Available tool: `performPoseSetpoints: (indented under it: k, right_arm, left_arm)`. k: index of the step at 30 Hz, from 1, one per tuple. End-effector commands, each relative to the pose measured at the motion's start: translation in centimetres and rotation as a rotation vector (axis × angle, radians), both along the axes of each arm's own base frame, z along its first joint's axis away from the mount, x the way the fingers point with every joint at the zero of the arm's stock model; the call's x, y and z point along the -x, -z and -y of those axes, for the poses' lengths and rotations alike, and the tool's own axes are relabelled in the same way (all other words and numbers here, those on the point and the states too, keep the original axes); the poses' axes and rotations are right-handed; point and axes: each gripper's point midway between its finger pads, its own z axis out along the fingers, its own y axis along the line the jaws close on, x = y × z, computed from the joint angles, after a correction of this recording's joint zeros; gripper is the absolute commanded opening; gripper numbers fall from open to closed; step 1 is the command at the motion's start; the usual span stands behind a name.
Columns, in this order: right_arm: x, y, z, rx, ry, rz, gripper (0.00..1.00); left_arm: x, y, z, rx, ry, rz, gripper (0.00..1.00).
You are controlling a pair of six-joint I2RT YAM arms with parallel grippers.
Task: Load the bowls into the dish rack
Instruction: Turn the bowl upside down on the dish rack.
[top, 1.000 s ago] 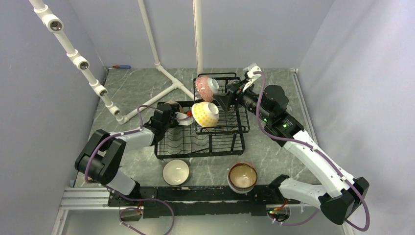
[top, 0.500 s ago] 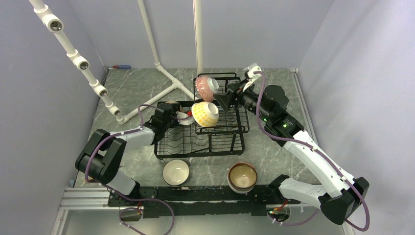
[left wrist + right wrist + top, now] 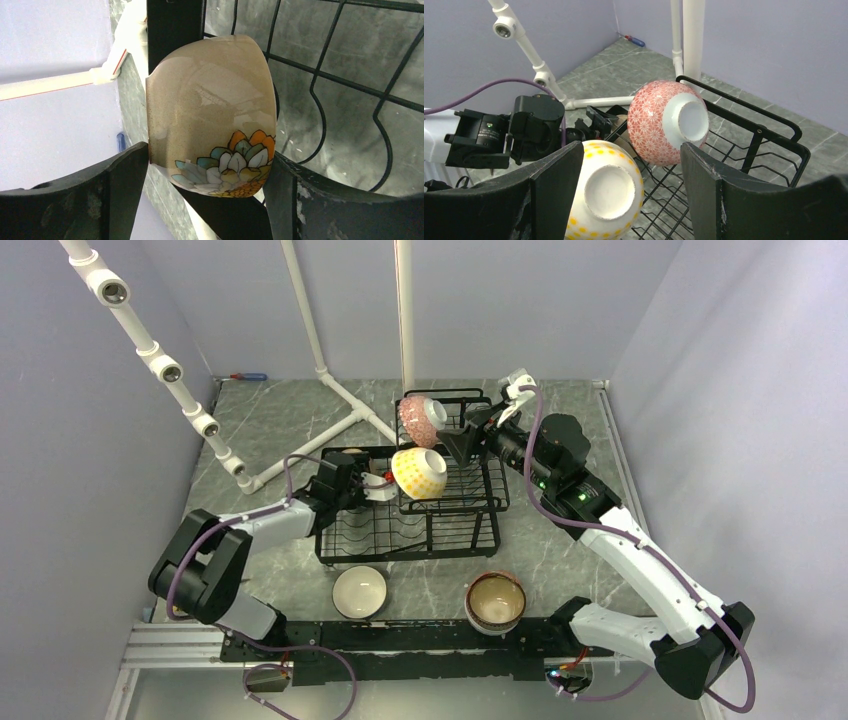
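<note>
The left gripper [image 3: 207,156] has its fingers either side of a tan flower-painted bowl [image 3: 210,105] standing on edge at the left end of the dish rack [image 3: 744,105]'s lower tray; whether they are pressing on it or just clear cannot be told. The right gripper [image 3: 631,150] hangs by the raised basket with its jaws apart and nothing between them. Beyond it, a pink-patterned bowl [image 3: 420,420] and a yellow-dotted bowl [image 3: 419,472] lie on their sides in the rack. On the table [image 3: 300,420] near the arm bases, a white bowl [image 3: 360,591] and a brown-rimmed bowl [image 3: 496,602] are not yet loaded. Roughly halfway, I judge.
</note>
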Motion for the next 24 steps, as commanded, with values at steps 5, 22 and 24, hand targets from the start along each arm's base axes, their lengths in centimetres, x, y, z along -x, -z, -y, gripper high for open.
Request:
performPoseSetpoints:
  k: [5, 22, 24]
  right_arm:
    - [0.2, -1.3, 0.6, -0.021, 0.015, 0.044, 0.75]
    - [0.2, -1.3, 0.6, -0.021, 0.016, 0.041, 0.75]
    - [0.2, -1.3, 0.6, -0.023, 0.016, 0.042, 0.75]
  left_arm:
    - [0.0, -3.1, 1.5, 0.053, 0.048, 0.017, 0.88]
    - [1.7, -2.7, 1.8, 0.065, 0.093, -0.049, 0.93]
    - [1.7, -2.5, 1.9, 0.061, 0.096, -0.061, 0.93]
